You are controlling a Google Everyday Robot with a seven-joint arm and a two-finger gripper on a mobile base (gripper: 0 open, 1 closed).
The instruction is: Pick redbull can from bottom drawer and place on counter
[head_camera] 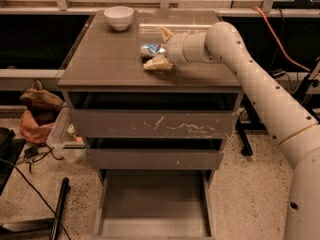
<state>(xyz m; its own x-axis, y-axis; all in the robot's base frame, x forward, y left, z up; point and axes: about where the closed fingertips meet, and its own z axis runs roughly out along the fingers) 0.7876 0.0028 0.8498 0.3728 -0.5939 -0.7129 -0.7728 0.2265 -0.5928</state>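
on the counter [105, 59], away from edges, the hand [157, 48] stands wide around redbull can [150, 49].

Grey-brown worktop [107, 59] with a bowl, a can and the end effector above it.

The glossy square worktop tops the drawer cabinet and carries two things. A white bowl [119, 17] stands upright near its back left corner. The redbull can [151, 49] lies on its side right of the middle, well apart from the bowl. The end effector [154, 48] reaches in from the right, low over the slab. Its two tan fingers [159, 64] are spread, one on either side of the can.
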